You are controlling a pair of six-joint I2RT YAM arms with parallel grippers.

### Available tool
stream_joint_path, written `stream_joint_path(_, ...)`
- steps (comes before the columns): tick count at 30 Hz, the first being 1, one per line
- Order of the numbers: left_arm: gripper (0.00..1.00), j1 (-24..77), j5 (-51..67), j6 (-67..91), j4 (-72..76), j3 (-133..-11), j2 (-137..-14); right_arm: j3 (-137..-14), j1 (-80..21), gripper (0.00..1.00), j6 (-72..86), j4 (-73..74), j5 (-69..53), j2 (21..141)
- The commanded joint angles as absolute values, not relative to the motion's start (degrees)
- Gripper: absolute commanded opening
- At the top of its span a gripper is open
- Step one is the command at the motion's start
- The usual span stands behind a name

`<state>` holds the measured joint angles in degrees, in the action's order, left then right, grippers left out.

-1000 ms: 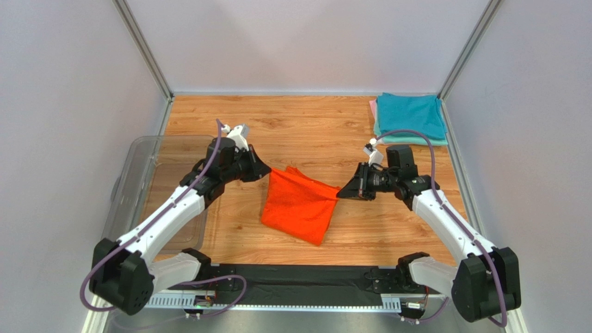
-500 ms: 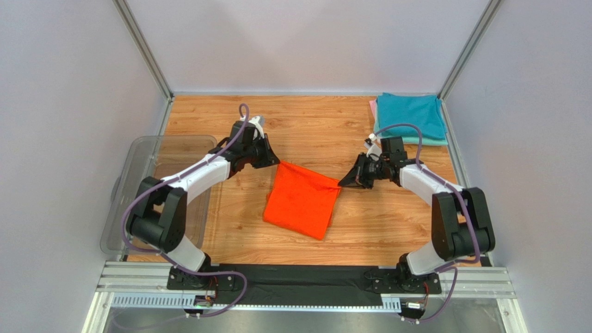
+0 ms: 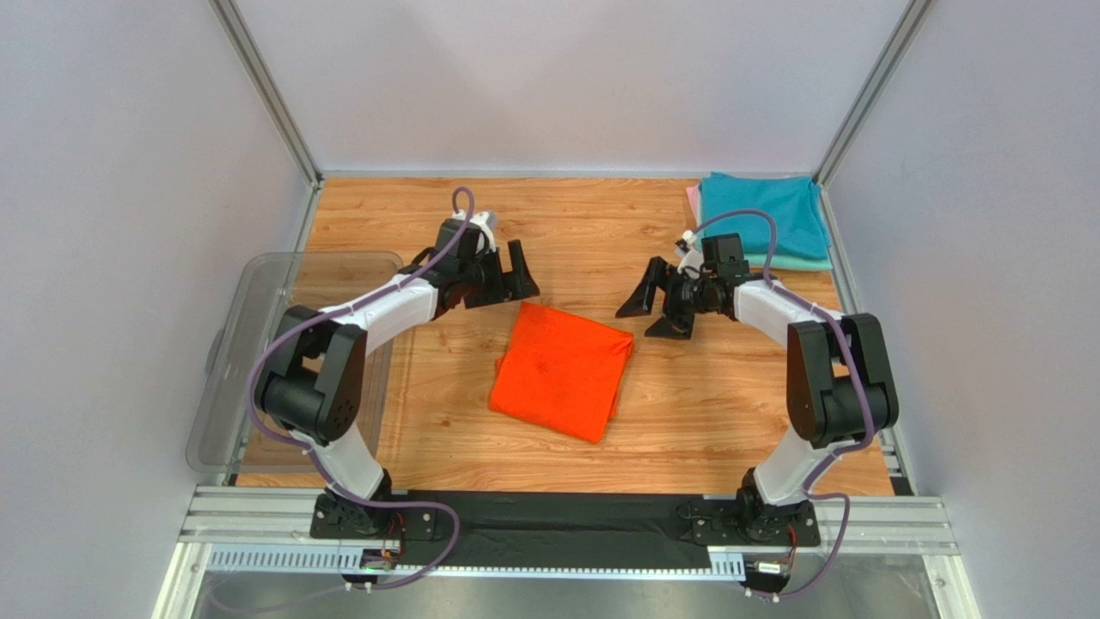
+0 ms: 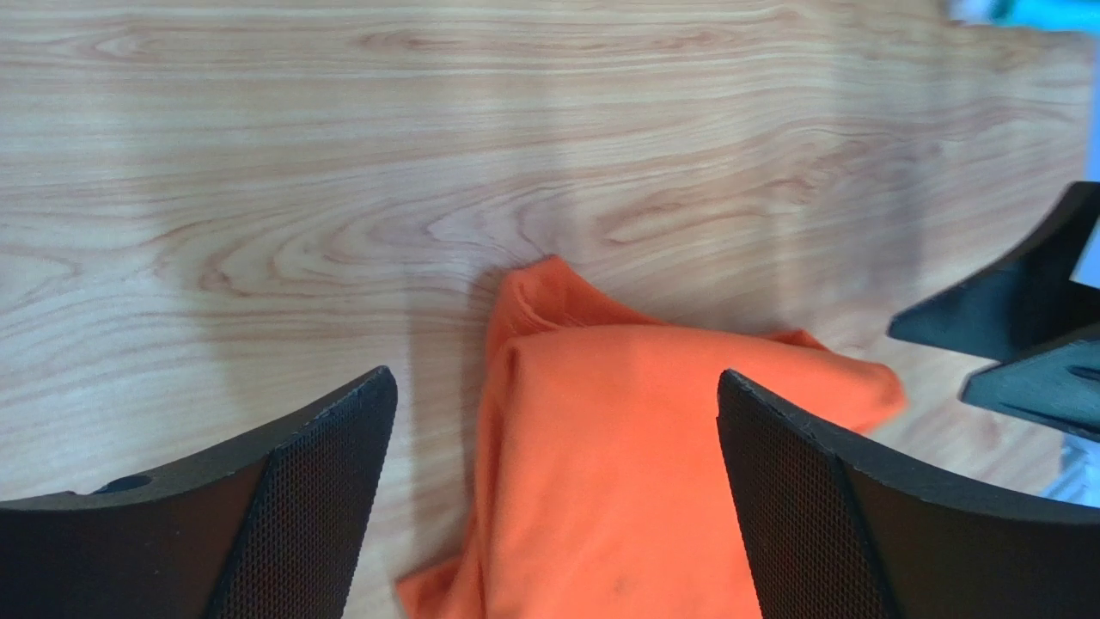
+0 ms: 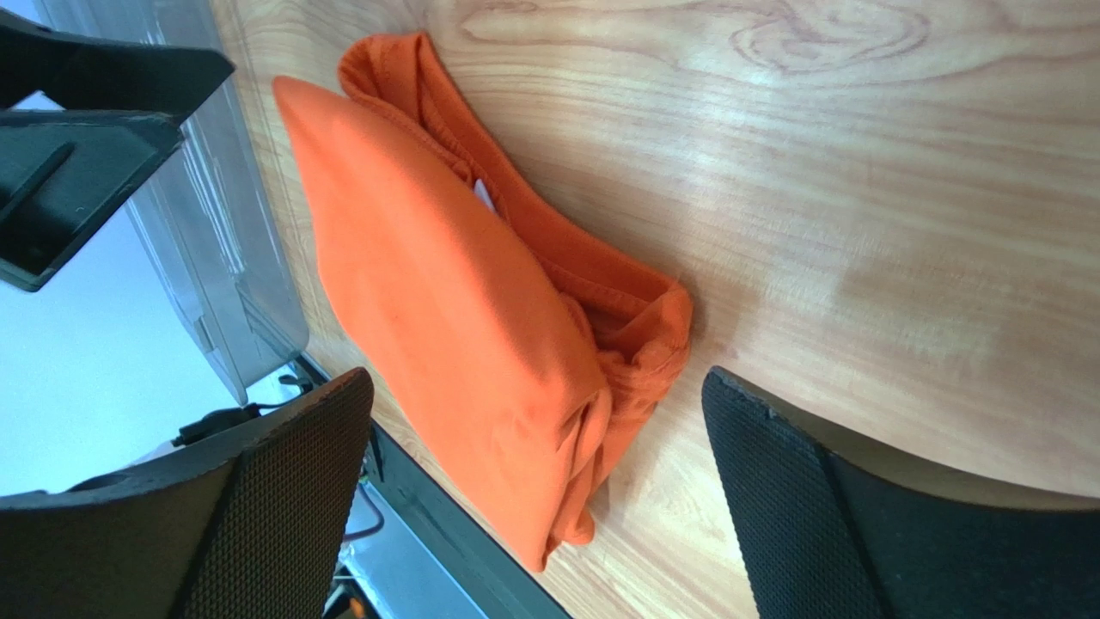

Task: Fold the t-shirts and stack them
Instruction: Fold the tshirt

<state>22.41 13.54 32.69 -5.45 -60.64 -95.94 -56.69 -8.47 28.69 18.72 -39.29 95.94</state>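
Left end effector (image 3: 508, 281) and right end effector (image 3: 655, 310) are hovering, fingers spread, at eleven and two o'clock of the folded bright orange fabric t-shirt (image 3: 563, 372).

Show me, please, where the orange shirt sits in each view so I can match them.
Top external: shirt at centre, lying folded.
Left wrist: shirt in the lower middle, cut off by the bottom edge.
Right wrist: shirt left of centre, running diagonally.
Shared landmark: the wood-grain table under it in all three.
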Motion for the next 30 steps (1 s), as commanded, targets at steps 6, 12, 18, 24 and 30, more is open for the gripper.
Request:
stream_joint_path(6, 1.0, 25.9, 18.4, 32.9, -0.8, -54.8, -82.4, -53.3, -14.1, 1.0, 26.7, 22.9, -37.4, 80.3)
stream_joint_path(12, 1.0, 26.8, 23.5, 35.5, 8.8, -54.2, -89.1, -51.3, -19.6, 1.0, 31.2, 14.9, -38.5, 82.0)
stream_joint_path(18, 1.0, 26.8, 26.3, 36.7, 13.1, -57.9, -98.7, -54.8, -19.8, 1.0, 30.1, 13.1, -39.1, 91.3)
stream_joint_path(24, 1.0, 26.7, 24.4, 35.9, 12.9, -59.5, -102.9, -58.2, -19.5, 1.0, 28.2, 14.6, -37.2, 97.7)
stream_joint_path(30, 1.0, 26.5, 23.0, 35.4, 12.2, -59.3, -105.7, -59.5, -19.1, 1.0, 26.3, 15.4, -36.0, 101.9)
